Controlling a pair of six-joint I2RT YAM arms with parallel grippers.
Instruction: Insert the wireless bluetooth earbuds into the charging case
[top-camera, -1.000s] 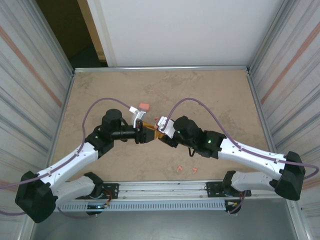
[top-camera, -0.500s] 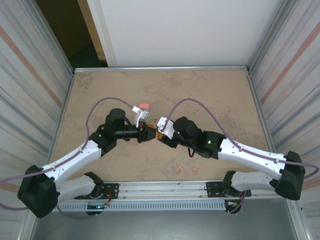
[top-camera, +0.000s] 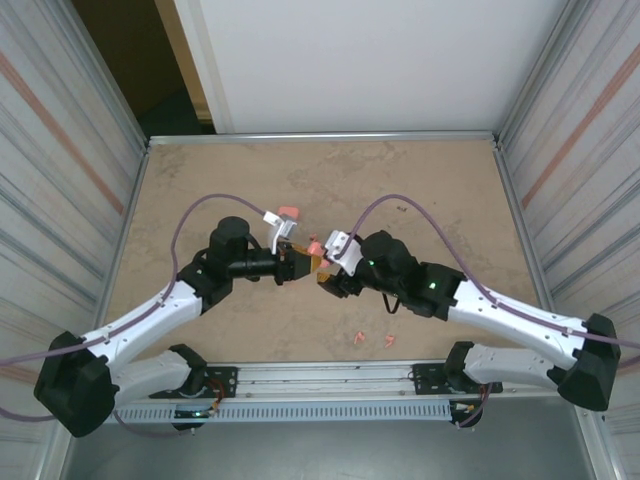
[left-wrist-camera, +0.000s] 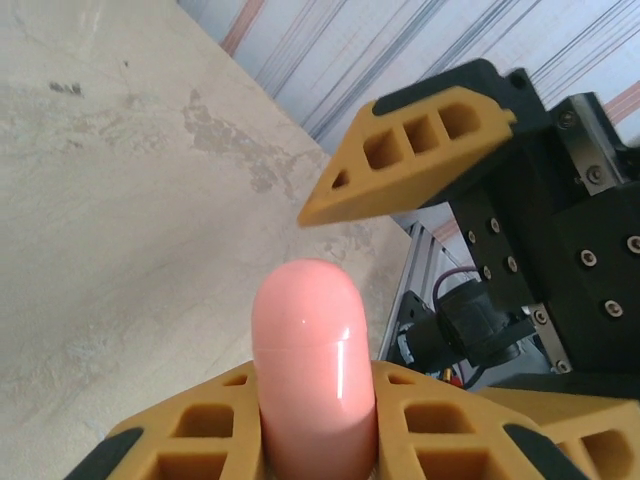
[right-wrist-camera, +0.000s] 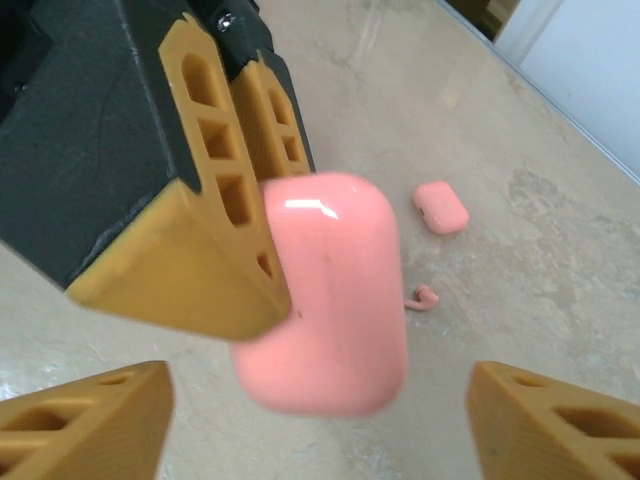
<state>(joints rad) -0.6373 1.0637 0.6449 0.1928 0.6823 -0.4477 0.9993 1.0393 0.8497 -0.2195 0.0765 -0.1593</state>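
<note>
The left jaws are clamped on a pink charging case, which stands out past the left gripper with its rounded end free and its lid seam closed. The right jaws are spread wide and hold nothing: in the right wrist view the right gripper has one finger on each side of the case, both clear of it. In the left wrist view a single right finger hangs just above the case's rounded end, not touching. Beyond the held case a second pink case lies on the table, with one earbud between the two cases. Two more earbuds lie on the side of the held case nearer the arm bases, well apart from it.
</note>
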